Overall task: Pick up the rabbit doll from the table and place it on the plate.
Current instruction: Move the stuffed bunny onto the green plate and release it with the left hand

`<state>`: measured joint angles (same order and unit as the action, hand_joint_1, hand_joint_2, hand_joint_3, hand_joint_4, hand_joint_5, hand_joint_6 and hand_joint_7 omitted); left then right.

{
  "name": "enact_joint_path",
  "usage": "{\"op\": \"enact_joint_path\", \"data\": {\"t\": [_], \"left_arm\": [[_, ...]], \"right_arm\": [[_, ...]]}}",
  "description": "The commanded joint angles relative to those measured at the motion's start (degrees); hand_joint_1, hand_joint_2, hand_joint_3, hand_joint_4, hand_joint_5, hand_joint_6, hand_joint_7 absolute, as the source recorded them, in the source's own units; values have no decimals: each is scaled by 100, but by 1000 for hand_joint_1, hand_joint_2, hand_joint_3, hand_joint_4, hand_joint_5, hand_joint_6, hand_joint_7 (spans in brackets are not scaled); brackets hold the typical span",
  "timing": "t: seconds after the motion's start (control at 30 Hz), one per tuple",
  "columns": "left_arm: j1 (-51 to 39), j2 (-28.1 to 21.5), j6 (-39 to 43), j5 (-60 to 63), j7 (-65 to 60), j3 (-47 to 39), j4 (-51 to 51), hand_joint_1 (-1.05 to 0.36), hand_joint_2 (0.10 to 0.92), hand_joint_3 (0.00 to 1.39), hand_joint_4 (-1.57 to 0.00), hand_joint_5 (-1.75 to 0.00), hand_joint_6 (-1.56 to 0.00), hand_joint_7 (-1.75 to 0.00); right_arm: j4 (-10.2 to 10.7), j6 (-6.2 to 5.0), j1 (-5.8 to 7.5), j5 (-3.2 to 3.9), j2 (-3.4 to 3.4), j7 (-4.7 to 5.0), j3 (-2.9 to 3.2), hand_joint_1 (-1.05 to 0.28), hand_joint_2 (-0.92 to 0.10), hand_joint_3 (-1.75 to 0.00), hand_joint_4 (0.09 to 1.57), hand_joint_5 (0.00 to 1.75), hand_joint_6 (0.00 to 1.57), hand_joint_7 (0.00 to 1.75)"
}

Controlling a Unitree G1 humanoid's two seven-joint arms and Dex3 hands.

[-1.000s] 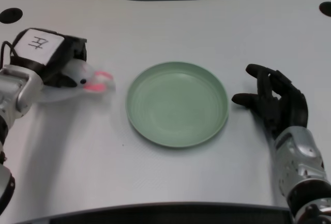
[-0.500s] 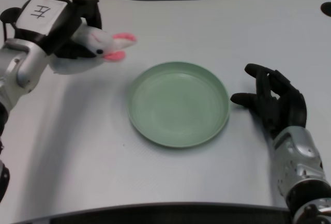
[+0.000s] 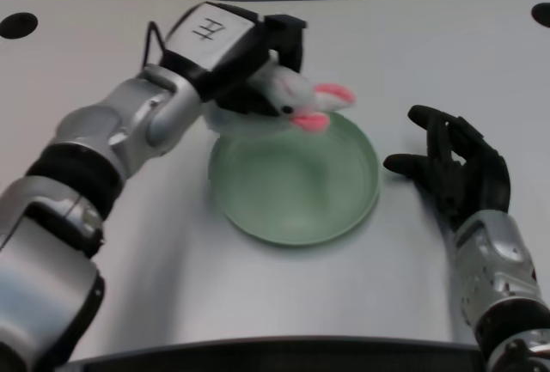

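Your black left hand (image 3: 249, 67) grips the white plush rabbit doll (image 3: 288, 97), pink ears pointing right, seemingly above the round green plate's (image 3: 258, 209) far rim.

1. The place looks like a robotics lab or test bench, not a home.
2. The white table (image 3: 258, 303) is plain, with a curved cut-out at its far edge and round black cable holes (image 3: 19, 24) near the corners, as on an office or lab desk.
3. A white label (image 3: 206, 28) with a handwritten mark is stuck on the robot's left hand (image 3: 245, 58).
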<state>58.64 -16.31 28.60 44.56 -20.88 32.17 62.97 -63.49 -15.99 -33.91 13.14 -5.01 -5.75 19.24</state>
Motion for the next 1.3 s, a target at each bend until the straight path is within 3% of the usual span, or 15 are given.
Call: {"op": "enact_joint_path", "data": {"t": [0.03,0.13,0.23,0.3,0.43,0.5,0.6,0.67,0.73,0.83,0.87,0.9,0.97,1.1,1.3], "left_arm": [[222,191,-116,132,-32,133,123,-154,878,81,-1017,-1746,-731,-1746],[299,387,-146,253,-56,275,212,-173,857,70,-1004,-1746,-711,-1746],[314,595,-96,264,30,336,277,-206,864,72,-1010,-1746,-706,-1746],[306,656,-78,256,97,366,317,-241,855,41,-1003,-1746,-774,-1302],[249,687,-37,265,107,426,405,-237,871,35,-995,-1746,-813,-1155],[212,699,-15,235,120,421,443,-187,879,34,-1015,-1746,-776,-1521],[191,674,44,173,398,415,483,-192,867,26,-999,-1746,-725,-1703],[207,642,-17,159,761,426,478,-320,846,13,-925,-1746,-667,-1734],[225,619,-126,161,1085,424,447,-520,846,6,-778,-1622,-629,-1485],[209,582,-183,130,1378,381,386,-680,867,1,-649,-1112,-731,-657],[232,566,-265,158,1559,406,349,-688,868,1,-645,-1084,-746,-599],[247,554,-331,179,1698,425,312,-825,899,17,-419,-741,-586,-318],[248,524,-407,203,1884,444,234,-938,916,38,-262,-457,-462,-92],[227,449,-614,275,2152,500,15,-1039,921,150,-24,-52,-107,-6],[208,198,-583,211,2055,402,-363,-1048,921,232,1,0,-2,1]], "right_arm": [[-6,49,-20,72,12,-44,30,-381,-921,-405,697,1174,634,776],[-7,54,-15,122,14,-105,49,-378,-921,-407,687,1178,634,778],[-18,-14,5,59,27,-73,3,-385,-921,-410,669,1175,630,779],[-28,-7,1,59,34,-47,4,-381,-921,-401,684,1181,645,786],[-19,-3,3,68,39,-37,1,-384,-921,-390,695,1184,653,788],[-38,-27,3,57,32,-42,-5,-387,-921,-385,690,1181,654,787],[-43,-41,11,50,15,-74,-12,-390,-921,-391,686,1179,650,783],[-28,-17,12,48,8,-66,-17,-394,-921,-394,684,1177,649,782],[-8,24,8,63,8,-53,-11,-393,-921,-394,697,1183,651,781],[15,35,10,45,7,-15,-27,-385,-921,-396,701,1182,641,774],[-6,14,12,34,-1,-21,-33,-384,-921,-396,701,1182,641,774],[-22,-1,13,28,-6,-26,-37,-390,-921,-395,695,1176,642,772],[-45,-15,10,44,-9,-51,-24,-394,-921,-393,698,1172,647,771],[-15,17,-1,85,10,-52,3,-385,-921,-390,710,1171,652,767],[-63,-11,-10,88,-4,-109,10,-387,-921,-404,696,1171,653,769]]}}
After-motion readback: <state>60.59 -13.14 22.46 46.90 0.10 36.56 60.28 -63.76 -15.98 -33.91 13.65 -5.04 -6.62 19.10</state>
